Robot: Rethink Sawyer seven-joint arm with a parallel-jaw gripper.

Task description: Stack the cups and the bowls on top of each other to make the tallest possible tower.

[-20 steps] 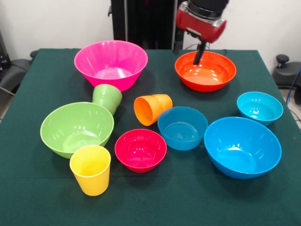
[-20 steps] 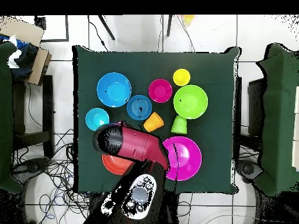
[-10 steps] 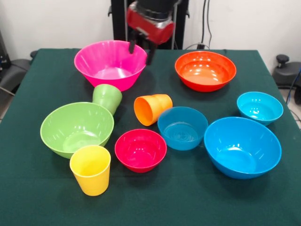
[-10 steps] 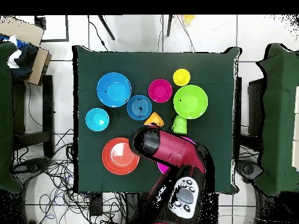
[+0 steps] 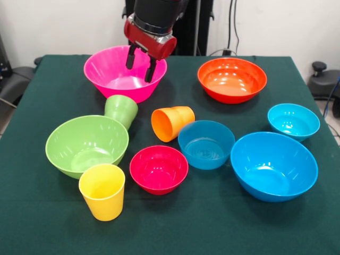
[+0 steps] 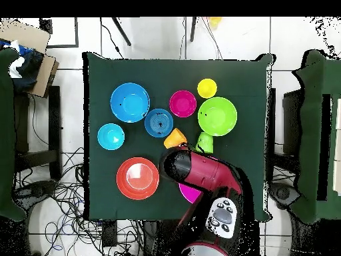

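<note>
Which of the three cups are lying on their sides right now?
The glossy orange plastic cup, mid-table, mouth facing the green bowl's side. The yellow cup stands upright; the green cup is on its side too.

A second ago my end effector hung over the orange bowl at the far right of the worktop. I swung it left across the far side, past the gap between the two far bowls, and brought it down over the pink bowl, so its two spread fingers now pointed into that bowl's right half.
</note>
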